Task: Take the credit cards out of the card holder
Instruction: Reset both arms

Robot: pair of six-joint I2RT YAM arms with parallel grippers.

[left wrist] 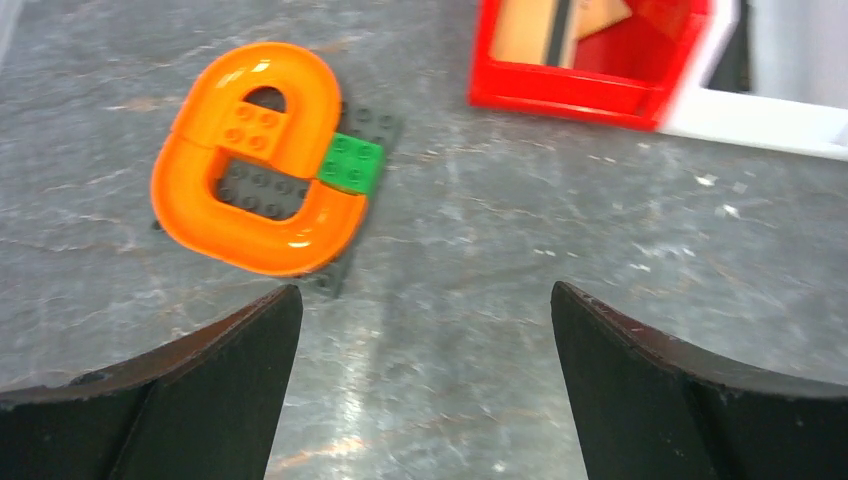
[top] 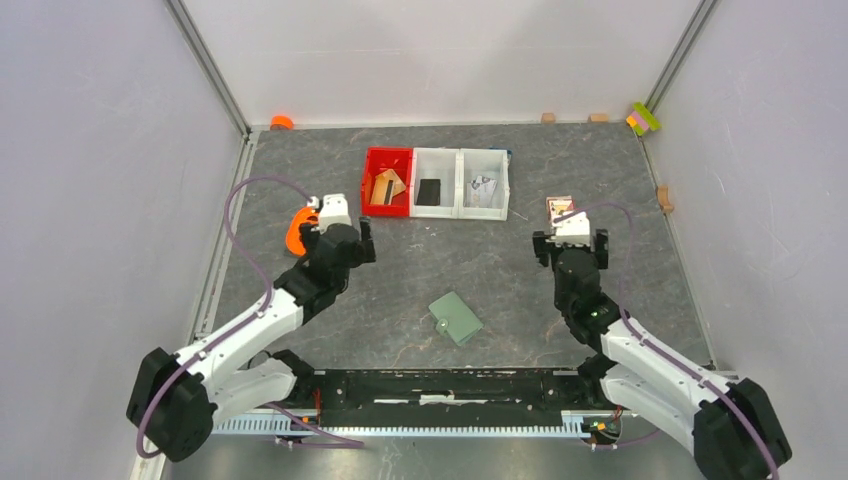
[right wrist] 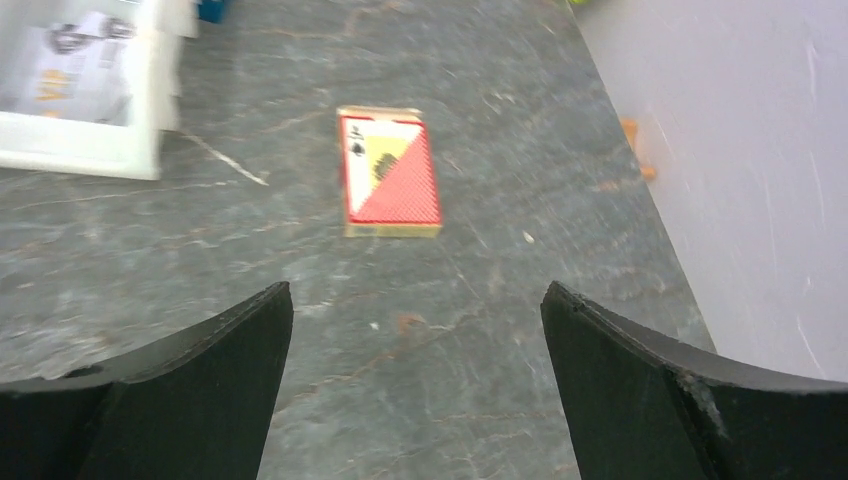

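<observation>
Card holder [top: 455, 317] lies folded shut and flat on the table [top: 500, 280], low in the centre of the overhead view, between the two arms and just ahead of their bases. It looks light, thin and slightly pliable. With almost no height for fingers to get under, the best hold is probably a pinch across a free edge or corner near its small tab, while the other arm pins it down. The credit cards appear to be in the row of bins at upper centre: a tan-gold card [top: 388, 187] in the red bin [top: 388, 152], a dark card [top: 429, 191] and a pale card [top: 483, 185] in the white bins [top: 460, 153]. Whether another card is inside the closed holder cannot be told. Such cards would be stiff, slick and nearly weightless, best taken by an exposed short edge. The left gripper [top: 337, 235] hangs with jaws wide apart and empty, just beside an orange toy ring [top: 297, 232]. The right gripper [top: 571, 243] is equally spread and empty, near a playing-card box [top: 560, 208]. Bare slate surrounds the holder on every side, so both arms have open room to come down. The near table edge and the arm bases are the closest limits.
</observation>
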